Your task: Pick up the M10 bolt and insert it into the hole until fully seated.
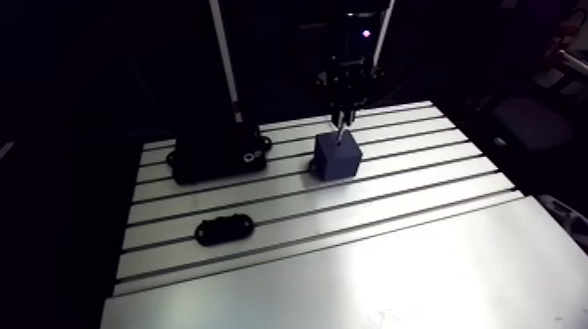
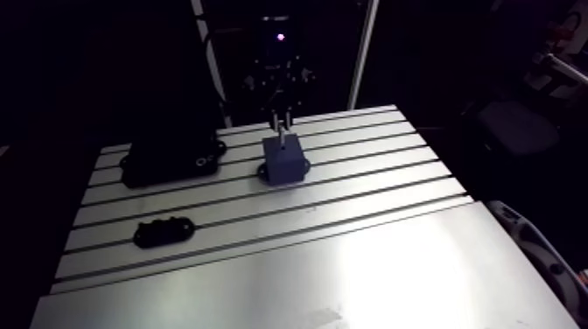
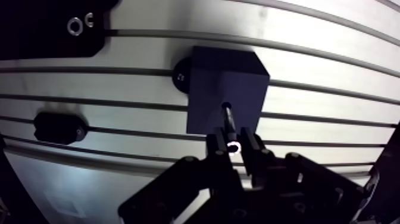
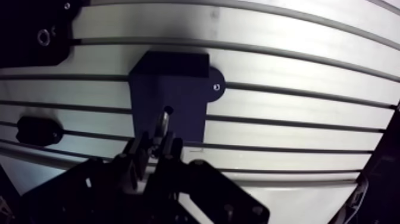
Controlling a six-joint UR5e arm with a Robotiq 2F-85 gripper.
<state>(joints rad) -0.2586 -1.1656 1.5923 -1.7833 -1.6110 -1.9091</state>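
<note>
A dark blue block (image 1: 338, 156) stands on the slotted table (image 1: 420, 262), with a hole in its top face. My gripper (image 3: 236, 143) hangs straight above it, shut on the M10 bolt (image 3: 229, 122). The bolt's head sits between the fingertips and its shank points down, its tip at the mouth of the hole (image 3: 225, 107). How deep the tip reaches I cannot tell. In the arm view the gripper (image 1: 343, 116) is just over the block's top.
A large black fixture (image 1: 217, 156) with a metal ring sits behind and left of the block. A small black oval mount (image 1: 224, 229) lies nearer the front left. Slots run across the table's width.
</note>
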